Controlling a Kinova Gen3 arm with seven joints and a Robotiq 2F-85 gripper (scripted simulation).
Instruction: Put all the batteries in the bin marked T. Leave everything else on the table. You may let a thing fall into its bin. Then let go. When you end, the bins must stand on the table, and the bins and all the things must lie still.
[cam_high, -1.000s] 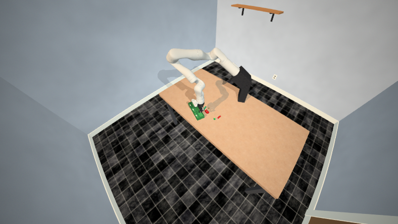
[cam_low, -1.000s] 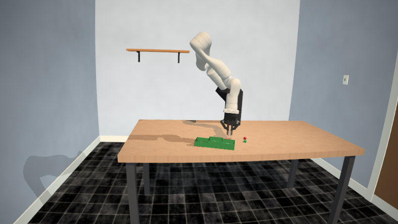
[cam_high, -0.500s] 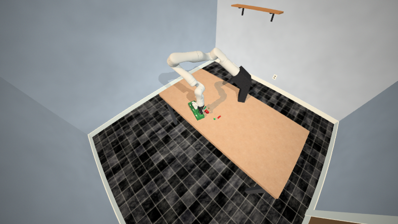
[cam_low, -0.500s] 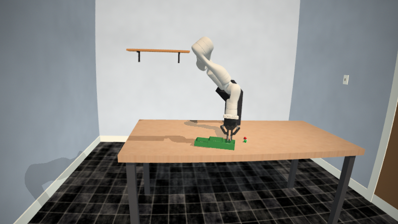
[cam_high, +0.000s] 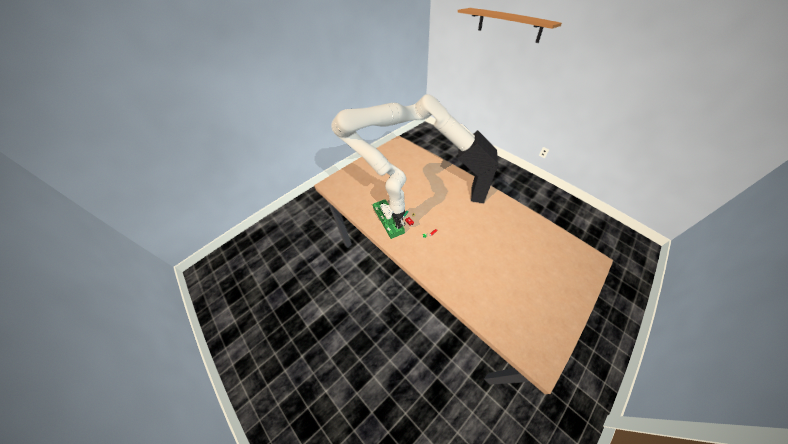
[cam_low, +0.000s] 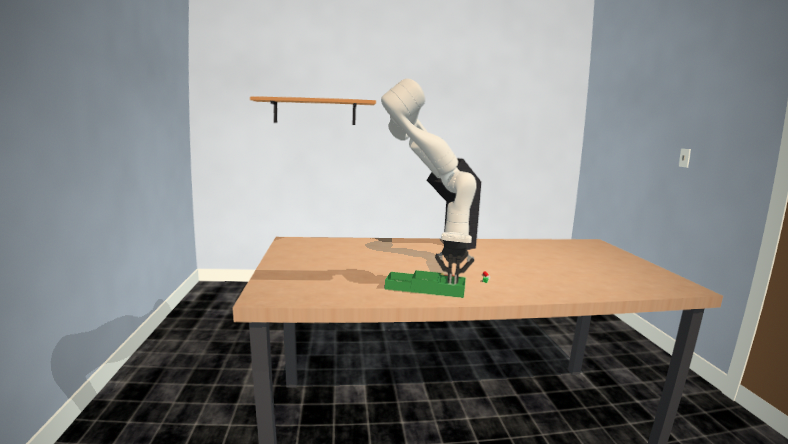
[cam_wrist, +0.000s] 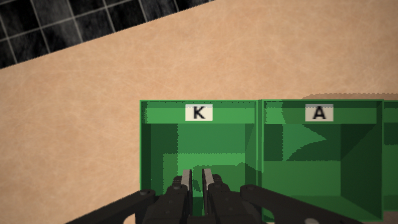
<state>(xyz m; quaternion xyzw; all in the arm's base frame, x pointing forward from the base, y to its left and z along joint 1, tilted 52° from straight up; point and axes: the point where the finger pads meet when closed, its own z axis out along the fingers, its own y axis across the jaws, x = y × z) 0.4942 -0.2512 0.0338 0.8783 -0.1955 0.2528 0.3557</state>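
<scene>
— What do you see, from the biggest to the smallest?
— The biggest is the table. Above it bends the white arm.
— And the bins, how do they point?
— The green row of bins stands on the table. Its long axis goes from upper left to lower right in the top view, a little oblique to the long table edge. In the wrist view this axis lies level, with bin K beside bin A. A third bin is cut by the right border; its letter I cannot read, so I do not surely place bin T.
— The end effector?
— It points down at bin K, the fingers nearly together, and grips nothing.
— Where are the batteries?
— I cannot say which things are batteries. A long red piece lies well apart from the bins, its long axis from lower left to upper right in the top view. A small green thing is near it. A red block lies just beside the row.
</scene>
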